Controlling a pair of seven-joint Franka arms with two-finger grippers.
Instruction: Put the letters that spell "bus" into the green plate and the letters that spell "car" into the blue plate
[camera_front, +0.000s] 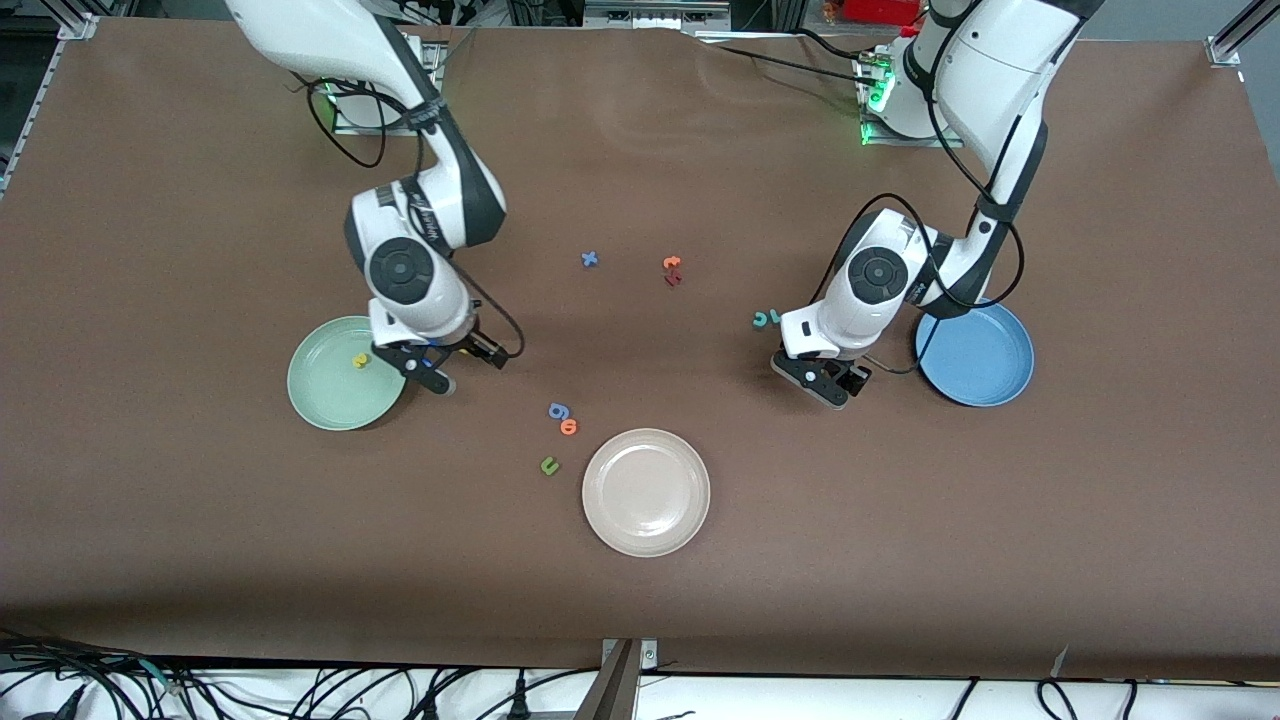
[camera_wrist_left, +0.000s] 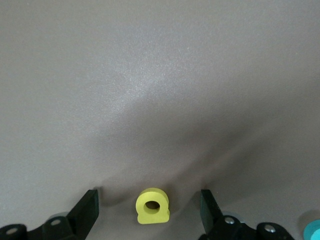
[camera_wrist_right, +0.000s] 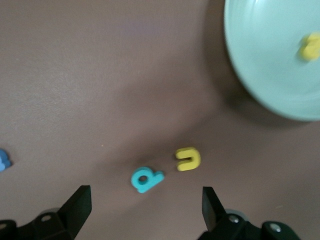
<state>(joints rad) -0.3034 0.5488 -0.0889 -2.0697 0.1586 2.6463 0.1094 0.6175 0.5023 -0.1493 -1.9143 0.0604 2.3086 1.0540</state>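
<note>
We see the right tool (camera_wrist_right: 145, 200) wide open and empty over the teal b (camera_wrist_right: 146, 179) and yellow u (camera_wrist_right: 188, 159), so closing may pinch both, while the left tool (camera_front: 835, 385), open and empty, straddles the yellow a (camera_wrist_left: 152, 206), which could slip sideways.

Round pale mint-green plate (camera_front: 320, 395) with shallow rim sits on the tabletop toward the right arm's end; one small yellow foam letter s (camera_front: 360, 360) lies flat inside it. Small teal foam b (camera_wrist_right: 146, 179) and yellow foam u (camera_wrist_right: 188, 159) lie flat on bare tabletop just beside that plate's rim, near each other, not touching. Round bright blue plate (camera_front: 985, 365) sits toward the left arm's end. Teal foam c and r (camera_front: 766, 318) lie close together near it. Yellow foam a (camera_wrist_left: 152, 205) lies flat on bare tabletop.
</note>
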